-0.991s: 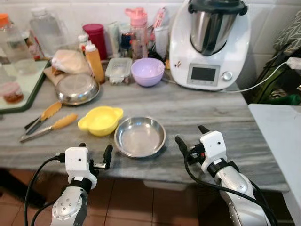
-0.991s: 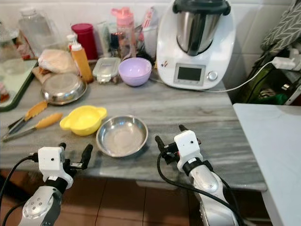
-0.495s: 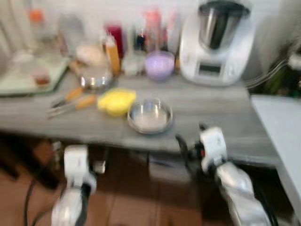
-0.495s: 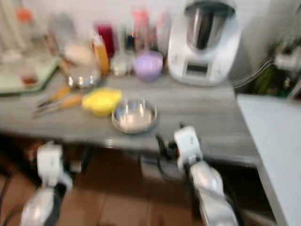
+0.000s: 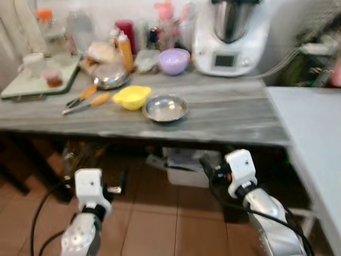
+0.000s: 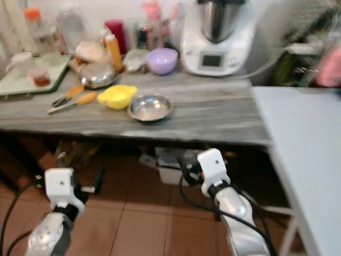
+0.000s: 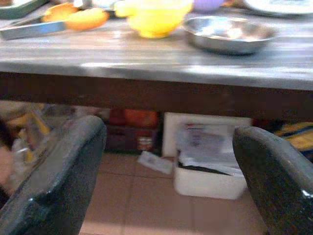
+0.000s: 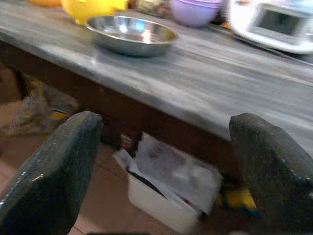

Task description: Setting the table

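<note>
A long grey marbled counter (image 5: 224, 114) ran across the scene, with a pale blue-white table (image 5: 314, 133) butting against its far right end. Under the counter lay a terracotta tiled floor (image 5: 160, 224) with a white box of papers (image 5: 186, 165) sitting on it.

At the back of the counter stood a white kitchen machine with a steel jug (image 5: 229, 34), its cable trailing off to the right. To its left sat a purple bowl (image 5: 174, 60), an orange squeeze bottle (image 5: 126, 51), a dark red canister (image 5: 126, 30) and a pink bottle (image 5: 164, 13), all somewhat blurred. A green tray (image 5: 29, 85) holding small containers lay at the far left.

Nearer the front edge rested a shallow steel bowl (image 5: 165, 107), with a yellow two-handled bowl (image 5: 131, 97) just beside it on its left. A second steel dish (image 5: 111, 79) stood further back, near the squeeze bottle, and tongs with orange grips (image 5: 85, 101) lay left of the yellow bowl.

Both arms hung at about counter height, well apart from everything on it. The left end effector (image 7: 171, 181) had its two black fingers (image 7: 58, 181) spread wide with nothing between them, facing the counter's front edge. The right end effector (image 8: 161, 166) was likewise spread wide and empty, its fingers (image 8: 54, 171) framing the box of papers, with the steel bowl on the counter above.
</note>
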